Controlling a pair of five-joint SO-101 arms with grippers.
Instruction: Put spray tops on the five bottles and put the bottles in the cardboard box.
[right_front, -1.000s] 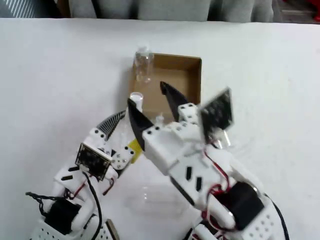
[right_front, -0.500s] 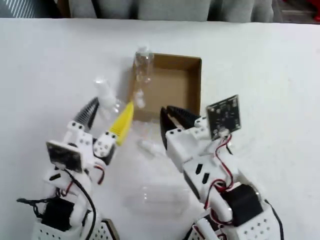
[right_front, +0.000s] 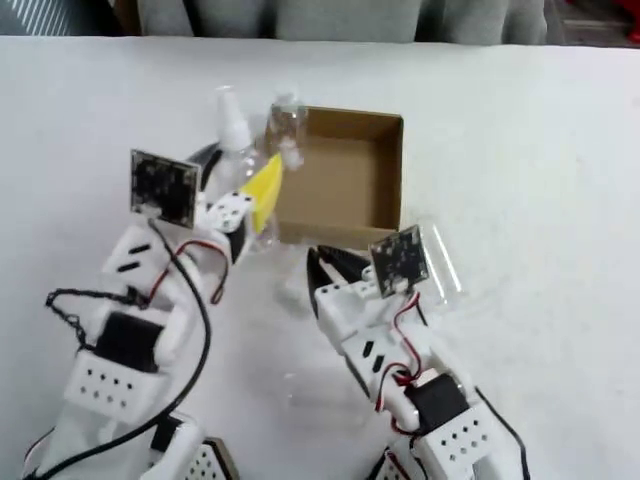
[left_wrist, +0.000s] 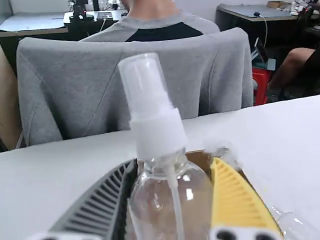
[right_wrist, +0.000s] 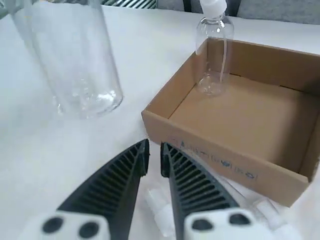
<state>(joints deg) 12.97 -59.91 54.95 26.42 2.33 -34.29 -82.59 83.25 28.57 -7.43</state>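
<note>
The left arm's fingers (left_wrist: 235, 195), one grey and one yellow, were clenched around the belly of a clear bottle (left_wrist: 165, 200) that already wore its white spray top (left_wrist: 152, 115), and held it upright just off the left wall of the cardboard box (right_front: 350, 117), above the counter (right_front: 520, 120). The bottle looked empty, so it was probably very light, with thin, smooth plastic walls that would slip or dent under a hard squeeze. The wide body just below the shoulder seemed the best place to hold it. The spray top looked too narrow to hold well, and a pull there might loosen it. Being tall and narrow, the bottle would likely tip if set down carelessly. Inside the box, a second capped bottle (right_front: 288, 130) stood in the far left corner. In front of the box's near wall, the right arm's fingers (right_wrist: 190, 185) were almost together, with only a thin gap between them, and grasped nothing. Small pale plastic pieces (right_wrist: 160, 212), possibly loose spray tops, lay on the counter beneath them.
</note>
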